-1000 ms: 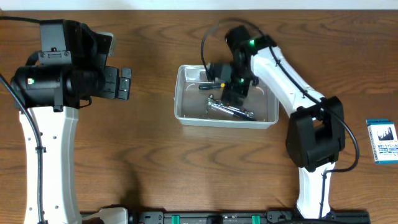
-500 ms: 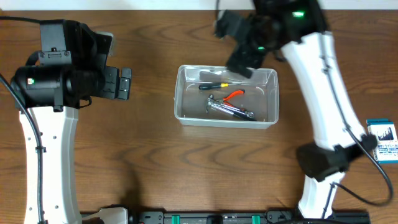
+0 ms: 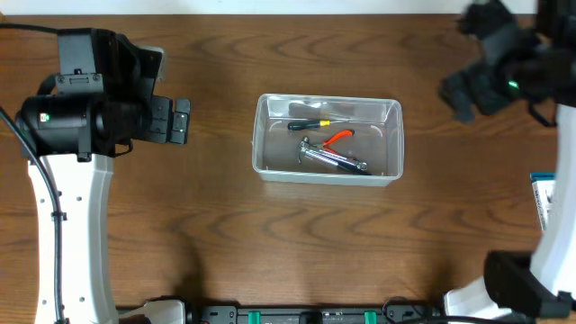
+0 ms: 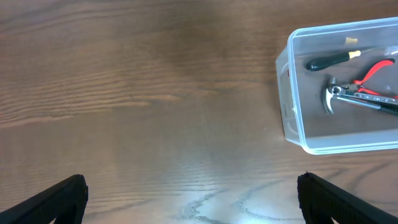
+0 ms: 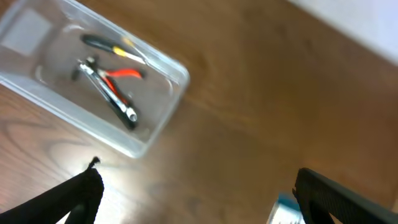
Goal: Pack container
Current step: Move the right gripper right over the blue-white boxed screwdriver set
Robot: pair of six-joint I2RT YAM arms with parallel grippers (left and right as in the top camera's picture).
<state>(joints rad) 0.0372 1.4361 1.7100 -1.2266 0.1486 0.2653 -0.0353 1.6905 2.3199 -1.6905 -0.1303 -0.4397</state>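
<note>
Retreat of the right arm is the change. A second ago its tool (image 5: 198, 177) was down inside the bin (image 3: 328, 176). Half a second ago it had lifted over the far rim. Now it has swung to the far right corner of the desk (image 3: 225, 243), well clear of the bin.

- Right tool: fingers spread wide, nothing between them. Overhead is blurred from motion, but the wrist view is clear enough.
- Left tool (image 3: 183, 120): also wide open and empty, parked well left of the bin, unmoved across all three overhead frames.
- Bin: mid-desk, same spot throughout. It holds a screwdriver (image 3: 306, 125) along the far wall, red-handled pliers (image 3: 340, 137), and what looks like a small chrome hammer (image 3: 333, 160) nearer the front wall, touching or overlapping the pliers.
- Box (image 3: 551, 202), blue and white, at the right desk edge, outside the bin.

My read: a drop-off just finished. No loose hand tools show on the desk, so packing looks nearly done, or done unless the box goes in too. If so, the right arm is nearest.
</note>
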